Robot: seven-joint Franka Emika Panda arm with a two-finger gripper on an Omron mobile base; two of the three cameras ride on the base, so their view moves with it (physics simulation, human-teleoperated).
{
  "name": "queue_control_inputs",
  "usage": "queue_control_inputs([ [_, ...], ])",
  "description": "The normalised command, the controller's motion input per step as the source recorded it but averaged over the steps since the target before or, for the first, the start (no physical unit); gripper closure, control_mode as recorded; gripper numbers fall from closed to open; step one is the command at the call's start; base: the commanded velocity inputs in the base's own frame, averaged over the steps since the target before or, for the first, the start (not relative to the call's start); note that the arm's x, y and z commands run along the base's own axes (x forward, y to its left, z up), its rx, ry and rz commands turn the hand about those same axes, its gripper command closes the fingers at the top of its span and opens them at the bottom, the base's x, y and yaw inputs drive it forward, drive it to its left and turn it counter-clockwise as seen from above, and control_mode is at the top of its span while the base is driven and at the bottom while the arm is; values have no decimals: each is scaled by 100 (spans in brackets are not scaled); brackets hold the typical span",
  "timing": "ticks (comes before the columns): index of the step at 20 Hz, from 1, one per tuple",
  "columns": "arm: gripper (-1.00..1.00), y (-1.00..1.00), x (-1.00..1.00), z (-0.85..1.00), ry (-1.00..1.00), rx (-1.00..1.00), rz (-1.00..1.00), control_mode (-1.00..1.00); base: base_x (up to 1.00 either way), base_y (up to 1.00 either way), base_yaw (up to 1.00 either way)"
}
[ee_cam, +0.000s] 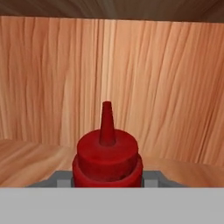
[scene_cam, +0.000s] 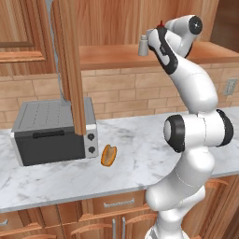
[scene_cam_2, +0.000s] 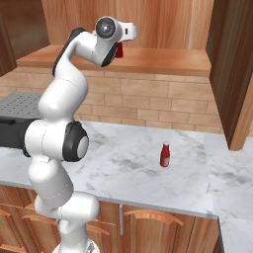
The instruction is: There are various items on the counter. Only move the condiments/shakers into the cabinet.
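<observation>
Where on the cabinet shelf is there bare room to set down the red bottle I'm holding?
The held red bottle faces bare shelf, free rightward to the cabinet's side wall. The one occupied patch is by the grey shaker, just left of the gripper.

Glossy white segmented arm (scene_cam: 196,88), rounded links, dark joint bands.

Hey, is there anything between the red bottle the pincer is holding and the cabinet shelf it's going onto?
Nothing visible blocks it. The pincer holds the red bottle right over the cabinet shelf, with bare wood below and behind it. The grey shaker already stands on the shelf, off to one side.
</observation>
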Motion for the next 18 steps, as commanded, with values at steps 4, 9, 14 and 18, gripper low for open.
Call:
queue_control_inputs([
  [4, 100, 0, 4, -43, -1, 7, 0, -100, 0, 0, 0],
  [9, -100, 0, 0, -5, -1, 1, 0, -100, 0, 0, 0],
  [14, -100, 0, 0, 0, 0, 0, 0, -100, 0, 0, 0],
  [18, -100, 0, 0, 0, 0, 0, 0, -100, 0, 0, 0],
])
